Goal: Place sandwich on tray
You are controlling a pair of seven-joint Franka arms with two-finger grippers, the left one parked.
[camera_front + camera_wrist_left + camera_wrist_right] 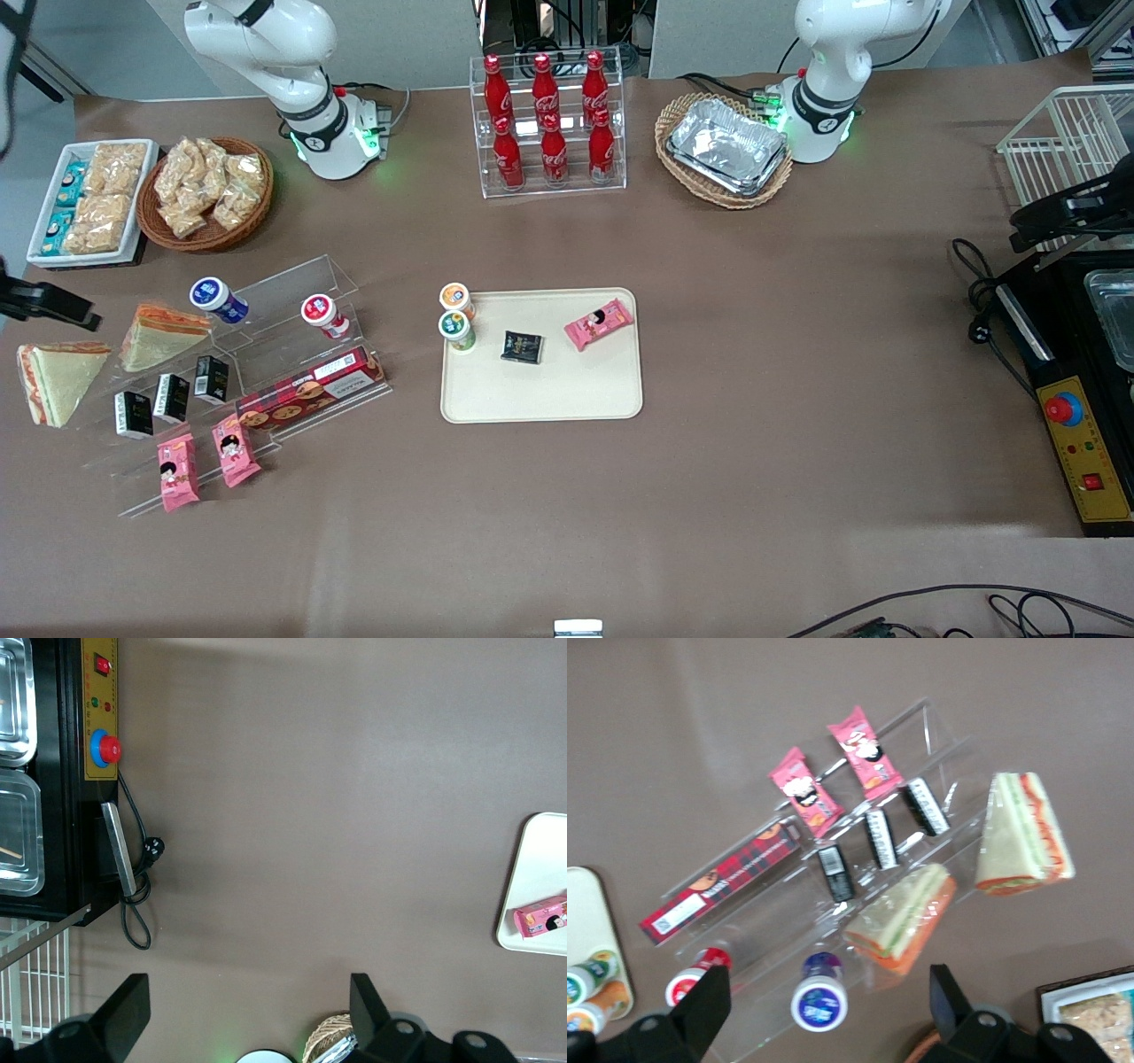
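Toward the working arm's end of the table, a look-alike wrapped wedge sandwich (60,383) lies flat. The cream-beige rectangular plastic tray (540,394) sits mid-table. Slightly farther off, the clear-wrapped triangular sandwich (164,335) with orange-red filling leans on the clear acrylic stepped rack (292,288); probably the target. The right arm's gripper (824,1023) hovers above it, fingers spread, empty. Likely light, squashy, slick film: pinch gently across the bread faces, mid-wedge.
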